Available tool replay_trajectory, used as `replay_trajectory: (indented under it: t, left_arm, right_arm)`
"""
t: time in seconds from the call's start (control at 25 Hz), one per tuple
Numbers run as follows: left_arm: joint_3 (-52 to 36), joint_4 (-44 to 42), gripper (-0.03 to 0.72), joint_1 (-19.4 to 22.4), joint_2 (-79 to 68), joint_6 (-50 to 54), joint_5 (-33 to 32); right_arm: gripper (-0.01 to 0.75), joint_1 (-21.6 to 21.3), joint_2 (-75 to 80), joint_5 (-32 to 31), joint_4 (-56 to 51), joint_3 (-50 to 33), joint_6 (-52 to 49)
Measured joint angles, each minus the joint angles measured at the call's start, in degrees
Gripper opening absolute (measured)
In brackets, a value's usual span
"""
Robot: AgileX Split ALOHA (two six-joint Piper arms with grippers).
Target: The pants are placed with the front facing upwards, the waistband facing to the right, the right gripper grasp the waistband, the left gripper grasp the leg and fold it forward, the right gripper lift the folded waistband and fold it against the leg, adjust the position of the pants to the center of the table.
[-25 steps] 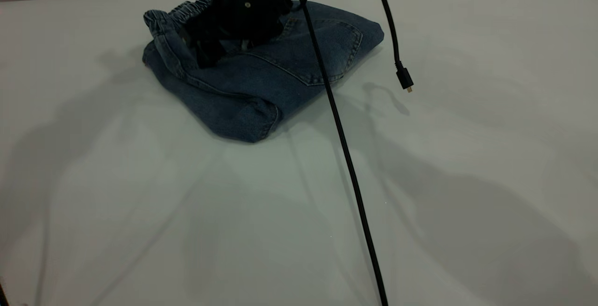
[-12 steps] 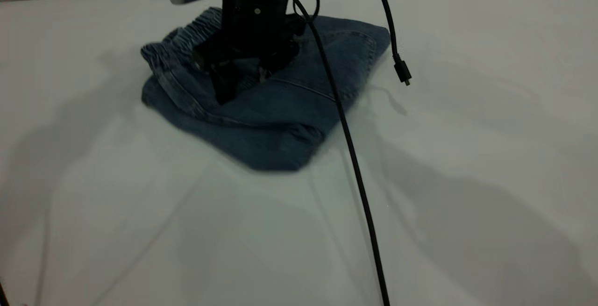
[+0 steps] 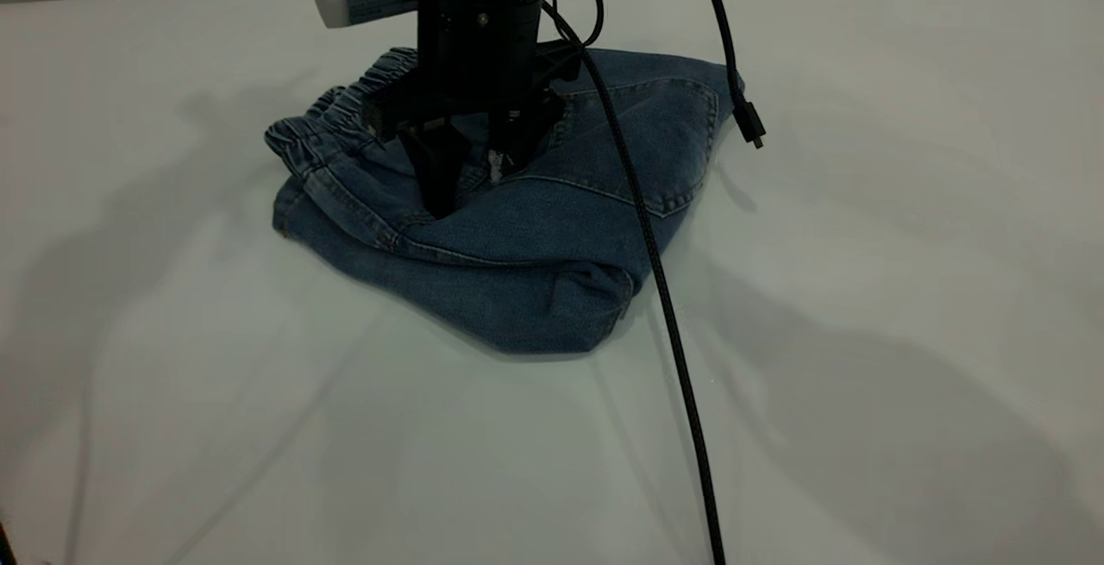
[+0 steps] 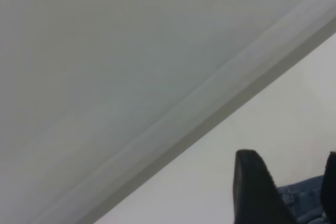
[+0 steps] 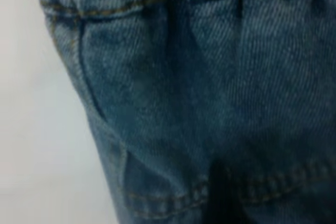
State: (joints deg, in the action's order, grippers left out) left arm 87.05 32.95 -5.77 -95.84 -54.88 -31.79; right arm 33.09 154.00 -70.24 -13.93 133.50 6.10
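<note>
Left hand [image 4: 294,192] fingers apart away from pants [image 4: 302,203].

**Three cameras, one bundle of denim**

The exterior view looks steeply down across the table [image 3: 862,306] from outside the rig, taking in the folded pants [image 3: 517,229] and the right gripper [image 3: 470,172] standing on them, fingers pointing down into the cloth.

The left wrist view sits well back and tilted up: mostly pale wall and a table edge, with two dark fingers [image 4: 254,190] at the frame's border and a sliver of the pants [image 4: 302,200] between them.

The right wrist view is pressed close to the pants [image 5: 210,93], denim filling the frame beyond its fingers, a strip of table [image 5: 37,129] alongside.

All three views share the pants.
</note>
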Motion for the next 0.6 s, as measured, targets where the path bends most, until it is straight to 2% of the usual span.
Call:
replay_trajectory:
  t: [0.44, 0.6]
  left_arm:
    - [0.0, 0.0, 0.309, 0.0, 0.0, -0.3, 0.2]
    - [0.0, 0.0, 0.309, 0.0, 0.1, -0.3, 0.2]
  right_arm:
    - [0.402, 0.1, -13.9, -0.1, -1.6, -0.3, -3.1]
    - [0.402, 0.1, -21.1, 0.1, -3.9, -4.2, -4.3]
